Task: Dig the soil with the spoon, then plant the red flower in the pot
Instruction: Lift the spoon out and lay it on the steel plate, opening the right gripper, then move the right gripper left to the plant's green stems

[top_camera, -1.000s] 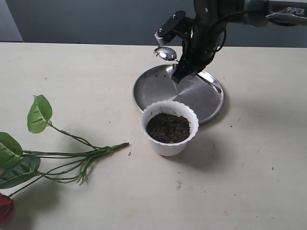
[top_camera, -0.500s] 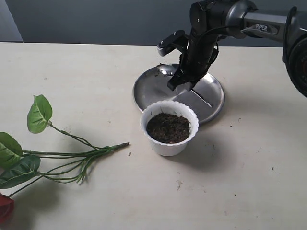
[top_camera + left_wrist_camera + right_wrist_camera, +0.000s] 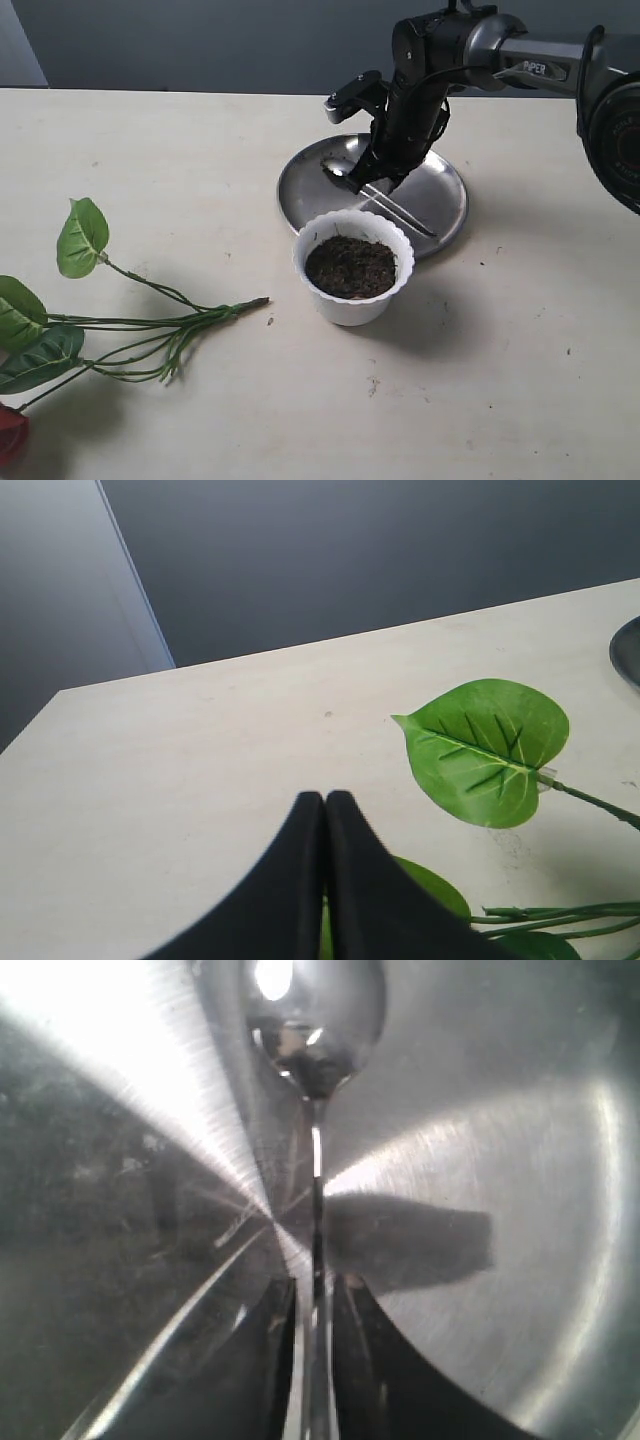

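The spoon (image 3: 335,170) lies low across the steel plate (image 3: 445,195), bowl toward the left rim. My right gripper (image 3: 378,178) is opening around its thin handle; in the right wrist view the handle (image 3: 316,1210) runs out between the jaws of that gripper (image 3: 316,1285) to the shiny bowl. The white scalloped pot (image 3: 353,303) stands just in front of the plate, filled with dark soil (image 3: 350,266). The red flower (image 3: 150,322) lies on the table at the left, its bloom (image 3: 8,432) at the corner. My left gripper (image 3: 325,798) is shut and empty above a green leaf (image 3: 490,750).
The steel plate (image 3: 500,1110) fills the right wrist view. A few soil crumbs (image 3: 372,383) lie on the cream table in front of the pot. The table's far edge meets a dark grey wall.
My right gripper came down from above the plate's far rim, carrying the spoon, which now rests on the plate. Pot and flower have not moved.
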### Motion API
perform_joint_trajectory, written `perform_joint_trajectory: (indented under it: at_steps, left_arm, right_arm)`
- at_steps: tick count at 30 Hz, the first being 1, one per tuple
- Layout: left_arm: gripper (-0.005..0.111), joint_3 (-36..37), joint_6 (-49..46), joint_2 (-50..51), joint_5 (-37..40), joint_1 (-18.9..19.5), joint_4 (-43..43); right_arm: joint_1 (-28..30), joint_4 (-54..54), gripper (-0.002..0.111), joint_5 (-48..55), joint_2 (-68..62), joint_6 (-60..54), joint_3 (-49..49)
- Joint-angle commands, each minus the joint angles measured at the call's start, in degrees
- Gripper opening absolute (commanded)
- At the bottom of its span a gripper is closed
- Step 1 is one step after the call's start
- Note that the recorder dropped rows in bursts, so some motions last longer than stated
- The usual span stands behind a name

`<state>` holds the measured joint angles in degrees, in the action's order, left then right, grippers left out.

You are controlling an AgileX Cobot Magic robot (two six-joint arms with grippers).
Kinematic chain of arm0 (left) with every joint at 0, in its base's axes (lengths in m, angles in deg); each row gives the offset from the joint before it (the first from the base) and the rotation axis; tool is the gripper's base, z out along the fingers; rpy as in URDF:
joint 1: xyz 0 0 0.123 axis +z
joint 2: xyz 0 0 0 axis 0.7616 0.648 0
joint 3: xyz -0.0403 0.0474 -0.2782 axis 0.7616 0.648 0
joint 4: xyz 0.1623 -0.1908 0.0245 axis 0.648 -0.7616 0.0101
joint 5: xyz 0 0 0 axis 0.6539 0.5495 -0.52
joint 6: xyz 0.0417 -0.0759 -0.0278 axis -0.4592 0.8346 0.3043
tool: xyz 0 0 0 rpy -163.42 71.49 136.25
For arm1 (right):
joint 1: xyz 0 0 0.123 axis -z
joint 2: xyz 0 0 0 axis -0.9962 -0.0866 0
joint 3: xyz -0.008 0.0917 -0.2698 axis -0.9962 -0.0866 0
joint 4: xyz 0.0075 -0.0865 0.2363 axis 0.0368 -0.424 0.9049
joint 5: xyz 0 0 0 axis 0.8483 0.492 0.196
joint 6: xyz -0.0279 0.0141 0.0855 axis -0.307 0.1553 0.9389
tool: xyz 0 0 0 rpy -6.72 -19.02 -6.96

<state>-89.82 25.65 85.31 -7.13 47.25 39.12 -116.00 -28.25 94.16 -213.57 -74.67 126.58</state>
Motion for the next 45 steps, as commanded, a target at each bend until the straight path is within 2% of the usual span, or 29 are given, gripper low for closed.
perform_joint_trajectory:
  at_steps: [1, 7, 12, 14, 18, 19, 21, 24, 26, 37, 45]
  left_arm:
    - [0.000, 0.2, 0.1, -0.1, -0.5, 0.1, 0.0]
    - [0.000, 0.2, 0.1, -0.1, -0.5, 0.1, 0.0]
    - [0.000, 0.2, 0.1, -0.1, -0.5, 0.1, 0.0]
    - [0.000, 0.2, 0.1, -0.1, -0.5, 0.1, 0.0]
    - [0.000, 0.2, 0.1, -0.1, -0.5, 0.1, 0.0]
    - [0.000, 0.2, 0.1, -0.1, -0.5, 0.1, 0.0]
    - [0.000, 0.2, 0.1, -0.1, -0.5, 0.1, 0.0]
    - [0.000, 0.2, 0.1, -0.1, -0.5, 0.1, 0.0]
    - [0.000, 0.2, 0.1, -0.1, -0.5, 0.1, 0.0]
    - [0.000, 0.2, 0.1, -0.1, -0.5, 0.1, 0.0]
    - [0.000, 0.2, 0.1, -0.1, -0.5, 0.1, 0.0]
  right_arm:
    - [0.3, -0.5, 0.017, -0.5, 0.3, -0.3, 0.5]
    - [0.3, -0.5, 0.017, 0.3, 2.0, -0.3, 0.5]
    - [0.3, 1.3, 0.017, 0.2, 8.9, -3.5, 0.5]
    - [0.2, 6.9, 0.017, 0.7, 12.1, -8.9, 0.5]
    - [-2.9, 25.0, 0.017, 8.4, 18.2, -29.2, 0.5]
    - [-4.0, 25.8, 0.017, 9.8, 18.7, -31.3, 0.5]
    - [-6.4, 25.5, 0.022, 12.0, 19.0, -33.3, 0.5]
    - [-9.3, 24.6, 0.041, 12.8, 18.7, -34.4, 0.5]
    - [-11.2, 23.2, 0.048, 14.0, 18.2, -35.5, 0.5]
    - [-21.7, 20.5, 0.048, 14.7, 7.3, -37.3, 0.1]
    - [-25.0, 19.0, 0.048, 5.7, 3.2, -37.4, 0.0]
